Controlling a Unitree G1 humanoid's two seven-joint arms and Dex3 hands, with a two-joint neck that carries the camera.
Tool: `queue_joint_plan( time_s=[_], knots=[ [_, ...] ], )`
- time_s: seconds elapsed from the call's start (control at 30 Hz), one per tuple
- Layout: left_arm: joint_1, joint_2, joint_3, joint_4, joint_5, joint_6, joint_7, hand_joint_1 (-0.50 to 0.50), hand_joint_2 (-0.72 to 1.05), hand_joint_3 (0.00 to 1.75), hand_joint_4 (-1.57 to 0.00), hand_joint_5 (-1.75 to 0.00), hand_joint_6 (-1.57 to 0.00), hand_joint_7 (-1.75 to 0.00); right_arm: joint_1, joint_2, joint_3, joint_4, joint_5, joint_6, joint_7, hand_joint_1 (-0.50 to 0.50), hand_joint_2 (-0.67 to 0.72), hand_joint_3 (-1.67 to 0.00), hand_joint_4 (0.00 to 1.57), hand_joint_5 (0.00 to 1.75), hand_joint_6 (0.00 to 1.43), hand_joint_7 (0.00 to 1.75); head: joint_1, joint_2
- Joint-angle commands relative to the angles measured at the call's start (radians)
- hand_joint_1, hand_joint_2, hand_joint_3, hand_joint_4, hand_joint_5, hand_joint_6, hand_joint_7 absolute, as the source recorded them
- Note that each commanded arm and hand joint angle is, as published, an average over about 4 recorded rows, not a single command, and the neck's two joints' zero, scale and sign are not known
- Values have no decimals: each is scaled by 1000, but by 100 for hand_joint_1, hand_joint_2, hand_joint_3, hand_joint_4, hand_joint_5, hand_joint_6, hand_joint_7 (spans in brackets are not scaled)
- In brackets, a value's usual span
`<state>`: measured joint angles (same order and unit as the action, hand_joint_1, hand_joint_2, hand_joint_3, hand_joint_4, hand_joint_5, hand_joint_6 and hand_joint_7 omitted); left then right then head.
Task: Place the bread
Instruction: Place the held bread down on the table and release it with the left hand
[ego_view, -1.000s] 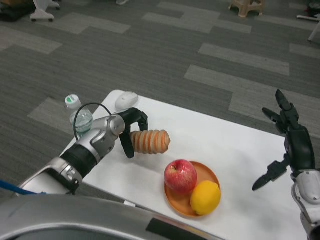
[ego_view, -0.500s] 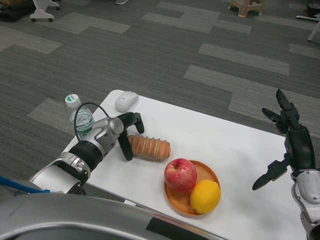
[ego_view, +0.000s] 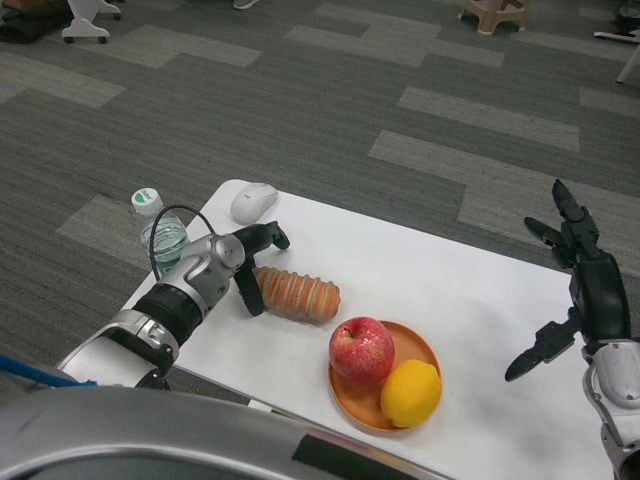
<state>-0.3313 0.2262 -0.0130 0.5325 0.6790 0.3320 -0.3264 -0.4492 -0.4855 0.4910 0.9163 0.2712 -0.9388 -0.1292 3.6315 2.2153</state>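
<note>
Fronting grey carpet (ego_view: 300, 100), white table (ego_view: 430, 270)

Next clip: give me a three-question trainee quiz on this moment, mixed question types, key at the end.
1. True or false: the bread lies on the orange plate.
2. Which fruits sit on the plate? A) apple and lemon B) two apples C) lemon and banana
3. Fill in: at the table's far left corner lies a white computer ____.

Key:
1. False; it lies on the table beside the plate, the left hand at its end.
2. A
3. mouse
</note>
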Motion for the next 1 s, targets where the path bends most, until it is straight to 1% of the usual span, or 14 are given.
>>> queue_joint_plan(
  time_s=[0.03,0.13,0.37,0.43,0.5,0.57,0.97,1.0],
  knots=[
    [36,-8,-1,-34,-4,26,-40,50,105,26,0,-175,0,-47,-17,-2,4,7,5,-3,-4,17,60,0,40,39,0,0,0,3],
    [43,-8,-2,-72,-4,47,-53,50,105,26,0,-175,0,-42,-17,-2,6,6,5,-3,-4,17,60,0,39,39,0,0,0,6],
    [66,-7,-2,-193,-4,70,-66,50,105,26,0,-175,0,-37,-17,-2,7,-2,4,-3,-5,17,60,0,39,36,0,0,7,10],
    [73,-4,-3,-232,-5,87,-76,50,105,26,0,-169,0,-35,-17,-2,8,-5,3,-3,-6,17,60,0,37,36,0,0,10,12],
    [78,-3,-4,-264,-6,95,-83,50,105,31,0,-164,0,-31,-17,-3,9,-9,3,-3,-6,17,60,0,38,39,0,0,10,13],
    [84,-2,-3,-291,-7,94,-83,50,105,35,0,-164,0,-28,-17,-4,9,-12,4,-3,-6,17,60,0,38,39,0,0,11,15],
    [121,1,23,-434,-43,89,-86,50,105,35,0,-164,0,-28,-12,-7,11,-25,5,-3,-7,17,60,0,37,39,0,0,16,20],
    [125,1,29,-449,-54,86,-86,50,105,35,0,-162,0,-26,-12,-7,11,-27,5,-3,-7,17,60,0,37,39,0,0,16,20]
  ],
)
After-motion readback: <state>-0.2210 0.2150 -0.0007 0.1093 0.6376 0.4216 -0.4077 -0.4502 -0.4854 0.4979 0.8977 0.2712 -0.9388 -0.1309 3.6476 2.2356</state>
